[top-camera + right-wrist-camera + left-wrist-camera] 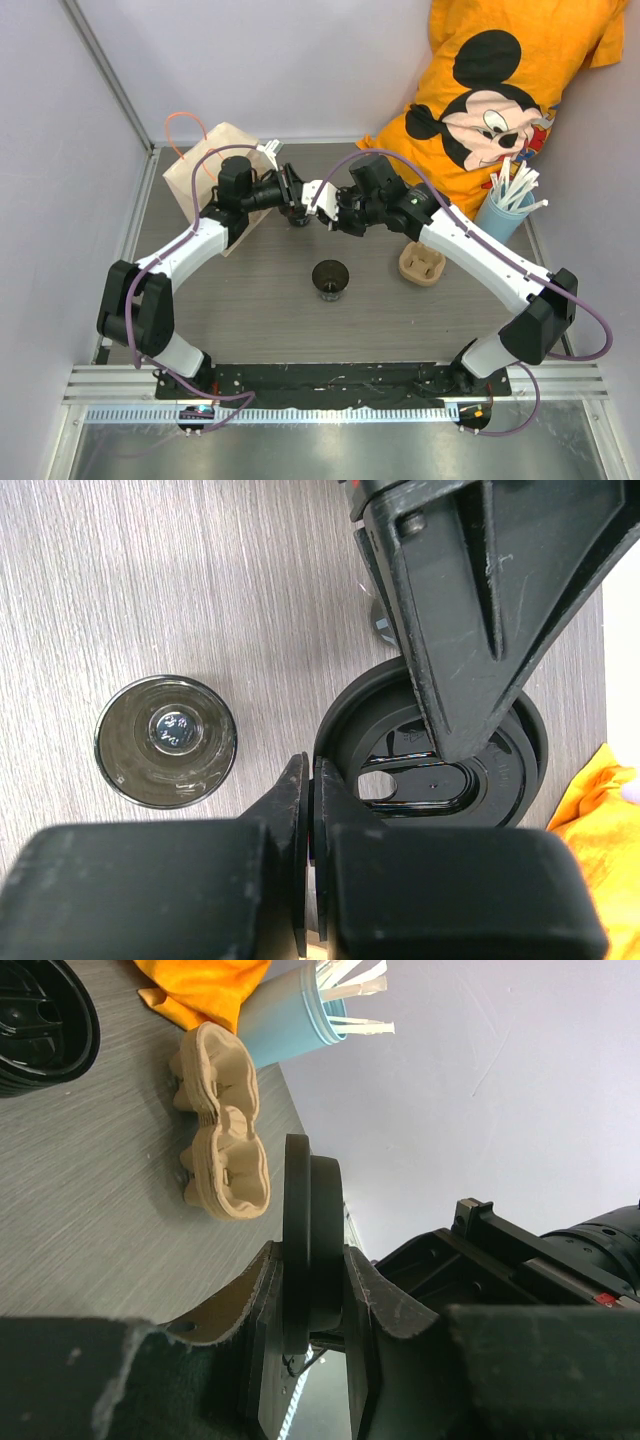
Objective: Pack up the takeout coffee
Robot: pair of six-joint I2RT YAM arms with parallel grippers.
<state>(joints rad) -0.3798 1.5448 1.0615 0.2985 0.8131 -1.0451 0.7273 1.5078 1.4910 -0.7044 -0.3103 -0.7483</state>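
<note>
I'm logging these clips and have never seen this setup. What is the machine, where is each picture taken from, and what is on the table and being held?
Two robot arms are bolted at the table's near edge. The wide picture looks down from above and behind them. The other two come from a camera on each wrist. On the grey table stand an open black cup, a pulp cup carrier, a light blue cup of straws and a brown paper bag. An orange Mickey Mouse shirt sits at the far right. The left gripper clamps the cup's black lid. The right gripper is shut, its tips at the lid's rim; whether it pinches the rim is unclear.
</note>
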